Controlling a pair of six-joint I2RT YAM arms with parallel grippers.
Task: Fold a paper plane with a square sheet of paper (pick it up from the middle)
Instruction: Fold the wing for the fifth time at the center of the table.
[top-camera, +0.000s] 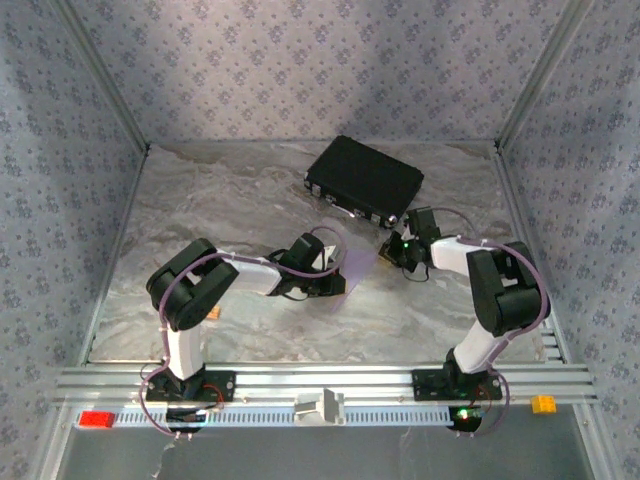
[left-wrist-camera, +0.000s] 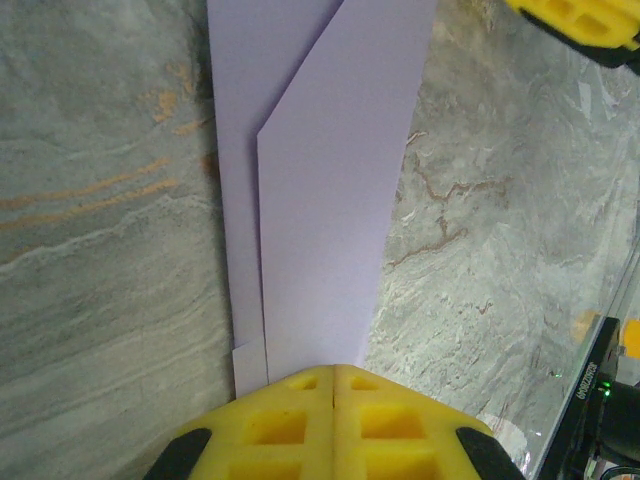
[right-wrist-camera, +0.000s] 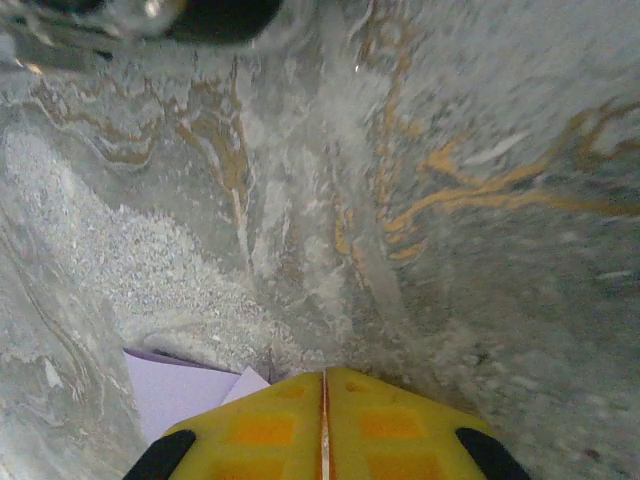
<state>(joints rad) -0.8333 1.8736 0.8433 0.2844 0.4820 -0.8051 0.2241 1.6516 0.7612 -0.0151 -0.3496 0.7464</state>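
The lilac sheet of paper (top-camera: 352, 255) lies on the marble table between my two grippers, partly folded. In the left wrist view the paper (left-wrist-camera: 330, 200) shows two overlapping layers with a slanted folded edge, running away from my left gripper (left-wrist-camera: 333, 372). That gripper's yellow fingers are shut, their tips over the paper's near end, and no paper shows in the seam. My left gripper (top-camera: 333, 270) sits at the paper's left side. My right gripper (top-camera: 393, 250) is at its right side. In the right wrist view that gripper (right-wrist-camera: 323, 375) is slightly open, with a paper corner (right-wrist-camera: 185, 390) beside its left finger.
A black rectangular case (top-camera: 365, 180) lies at the back, just behind the right gripper. The right gripper's yellow finger (left-wrist-camera: 580, 20) shows past the paper's far right corner. Patterned walls enclose the table on three sides. Small red (top-camera: 97, 419) and orange (top-camera: 543, 403) blocks sit on the front rail.
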